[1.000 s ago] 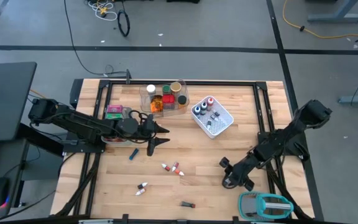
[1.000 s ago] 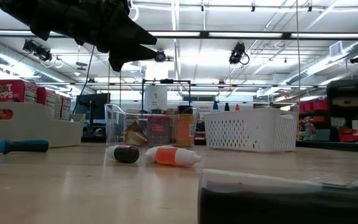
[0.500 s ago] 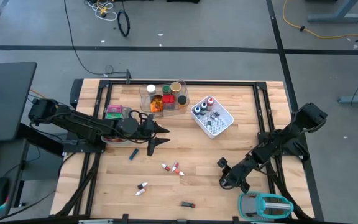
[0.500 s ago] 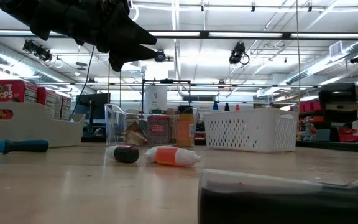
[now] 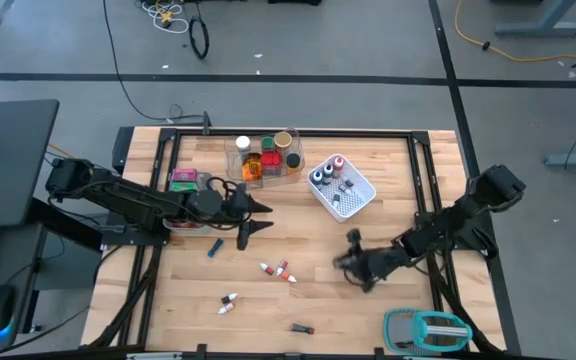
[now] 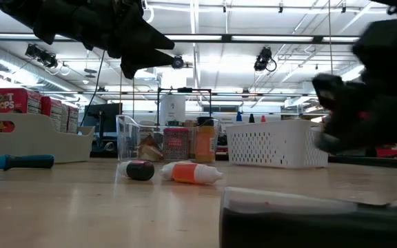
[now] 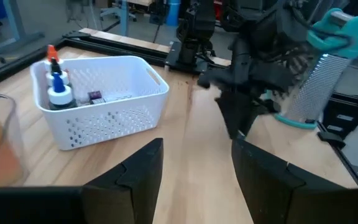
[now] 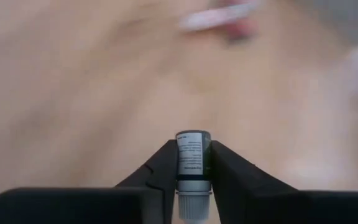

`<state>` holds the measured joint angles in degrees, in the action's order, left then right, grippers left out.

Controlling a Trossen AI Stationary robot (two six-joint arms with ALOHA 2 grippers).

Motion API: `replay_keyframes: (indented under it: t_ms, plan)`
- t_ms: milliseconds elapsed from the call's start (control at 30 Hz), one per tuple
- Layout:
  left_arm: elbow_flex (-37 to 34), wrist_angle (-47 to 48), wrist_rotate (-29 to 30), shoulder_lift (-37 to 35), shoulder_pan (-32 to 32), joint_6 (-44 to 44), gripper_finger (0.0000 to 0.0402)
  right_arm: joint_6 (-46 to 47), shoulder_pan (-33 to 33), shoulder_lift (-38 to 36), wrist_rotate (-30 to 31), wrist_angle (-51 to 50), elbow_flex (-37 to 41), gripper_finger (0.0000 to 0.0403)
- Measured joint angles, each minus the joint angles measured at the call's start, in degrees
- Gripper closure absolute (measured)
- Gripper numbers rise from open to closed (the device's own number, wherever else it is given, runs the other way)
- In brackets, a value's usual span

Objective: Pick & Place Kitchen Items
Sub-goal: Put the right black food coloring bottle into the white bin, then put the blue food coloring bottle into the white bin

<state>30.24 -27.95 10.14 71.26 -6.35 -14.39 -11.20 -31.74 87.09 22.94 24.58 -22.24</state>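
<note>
Right jaws clamped on a small vial

The dark, white-capped vial [image 8: 192, 167] sat pinched in the right gripper [image 5: 353, 262], lower right over the table [image 5: 308, 300]; left gripper [image 5: 258, 217], jaws apart, hovered centre-left; white mesh basket [image 5: 343, 187] beyond.

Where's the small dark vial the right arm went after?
The small dark vial is clamped between the right gripper fingers, right of table centre in the high view, below the white mesh basket.
</note>
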Motion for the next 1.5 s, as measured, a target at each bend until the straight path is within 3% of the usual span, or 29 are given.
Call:
replay_keyframes:
  t_ms: [133,200,400,633,767,1000,1367,1500]
  plan:
    - [0.00,-0.01,5.53,0.00,0.00,0.28,0.0200,-2.84,4.92,-0.05,18.10,7.84,0.00,0.0310]
    - [0.00,0.01,8.80,0.00,0.02,-0.41,0.0200,-5.61,7.93,-0.07,22.49,12.40,0.00,0.0314]
    - [0.00,0.01,9.98,0.00,0.02,-3.06,0.0200,-9.29,16.08,-1.34,23.17,23.55,-0.09,0.0319]
    - [0.00,0.03,9.96,0.00,0.02,-2.23,0.0200,-7.88,23.18,-5.52,29.00,20.51,-0.09,0.0318]
    - [0.00,0.03,9.96,0.00,0.01,-2.30,0.0200,-1.36,26.47,-7.30,25.75,13.41,-0.11,0.0318]
    - [0.00,0.03,9.96,0.00,0.02,-2.34,0.0200,6.23,31.80,-7.37,10.56,1.25,-0.11,0.0303]
    - [0.00,0.03,9.96,0.00,0.02,-2.34,0.0200,6.25,32.08,-7.37,16.99,4.86,-0.13,0.0216]
    - [0.00,0.03,9.96,0.00,0.02,-2.34,0.0200,6.14,31.67,-7.37,17.30,11.37,-0.13,0.0199]
